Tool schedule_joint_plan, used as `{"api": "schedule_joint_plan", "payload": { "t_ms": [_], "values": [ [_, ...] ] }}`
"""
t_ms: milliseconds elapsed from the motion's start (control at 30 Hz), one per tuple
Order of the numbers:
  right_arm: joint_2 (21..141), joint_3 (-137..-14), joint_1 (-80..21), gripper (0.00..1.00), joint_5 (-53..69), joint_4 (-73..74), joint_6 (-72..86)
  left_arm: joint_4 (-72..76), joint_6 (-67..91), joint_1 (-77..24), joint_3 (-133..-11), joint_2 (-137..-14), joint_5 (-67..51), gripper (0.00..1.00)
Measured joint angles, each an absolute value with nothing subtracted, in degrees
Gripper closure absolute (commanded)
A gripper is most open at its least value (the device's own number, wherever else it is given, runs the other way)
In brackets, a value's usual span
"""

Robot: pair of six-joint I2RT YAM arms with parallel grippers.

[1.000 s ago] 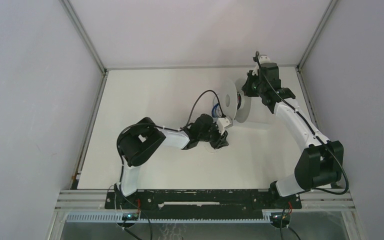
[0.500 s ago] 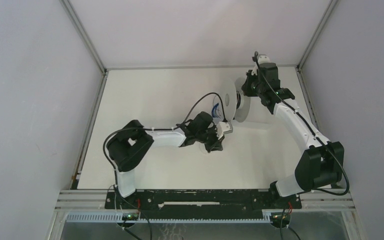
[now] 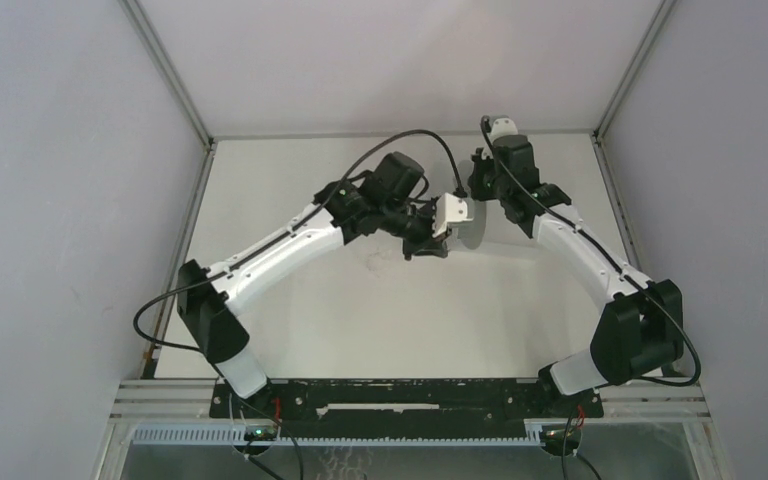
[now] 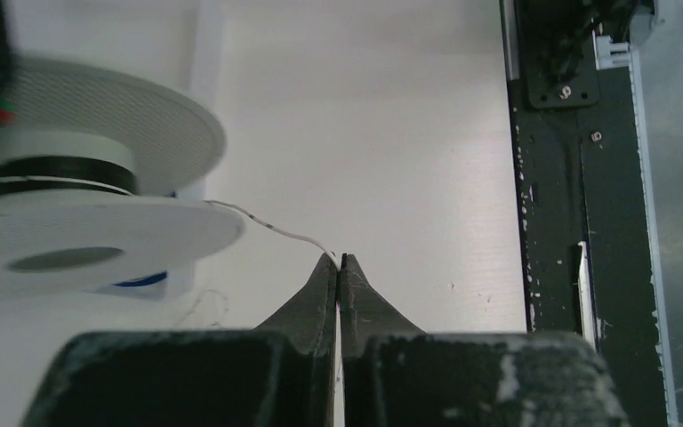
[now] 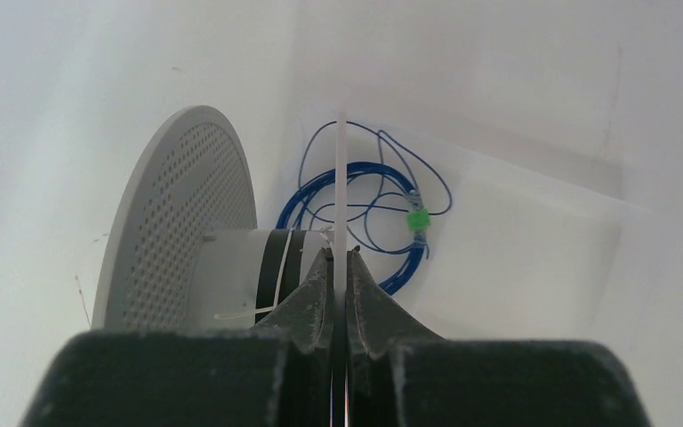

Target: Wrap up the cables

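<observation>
A white spool (image 4: 98, 227) with two flanges and a black-banded hub hangs at the left of the left wrist view. The cable (image 4: 271, 229), a thin pale strand, runs from the spool to my left gripper (image 4: 339, 259), which is shut on it. Faint loose loops (image 4: 203, 308) lie on the table below. My right gripper (image 5: 340, 256) is shut on the edge of one spool flange (image 5: 341, 178); the perforated flange (image 5: 178, 213) stands to its left. In the top view my left gripper (image 3: 426, 244) and right gripper (image 3: 477, 188) meet at the back, hiding most of the spool.
A blue wire coil (image 5: 369, 213) with a green tie lies on the table behind the spool. The back wall stands close to both grippers. The black base rail (image 4: 578, 222) runs along the table's near edge.
My left arm has stretched out from mid-table toward the back, carrying its gripper up beside the spool. My right gripper has shifted a little to the left with the spool.
</observation>
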State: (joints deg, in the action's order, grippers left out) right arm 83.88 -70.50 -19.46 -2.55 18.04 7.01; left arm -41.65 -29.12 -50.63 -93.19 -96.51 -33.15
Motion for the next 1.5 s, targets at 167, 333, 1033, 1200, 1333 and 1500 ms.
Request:
{"api": "schedule_joint_plan", "payload": {
  "t_ms": [167,333,1033,1200,1333,1500],
  "values": [
    [83.22,-68.99,-22.46,1.00,-2.48,15.29,6.11,-48.36,-28.56,-46.35,-103.00,-96.88,-32.69,1.00],
    [82.41,-68.62,-25.78,1.00,-0.93,14.92,4.27,-52.38,-26.85,-40.32,-111.81,-99.77,-33.32,1.00],
    [81.08,-68.62,-30.44,1.00,16.19,14.48,-5.52,-61.87,-29.04,-27.55,-116.90,-105.69,-33.43,1.00],
    [79.81,-68.62,-29.43,1.00,20.80,12.75,-5.76,-62.35,-31.18,-25.76,-115.90,-105.86,-33.89,0.97],
    [79.20,-68.62,-27.81,1.00,24.64,12.53,-5.69,-61.63,-33.50,-25.45,-112.97,-105.86,-34.52,0.93],
    [78.78,-68.49,-25.69,1.00,28.45,13.93,-5.37,-59.11,-35.29,-24.45,-108.40,-105.86,-34.46,0.83]
  ]
}}
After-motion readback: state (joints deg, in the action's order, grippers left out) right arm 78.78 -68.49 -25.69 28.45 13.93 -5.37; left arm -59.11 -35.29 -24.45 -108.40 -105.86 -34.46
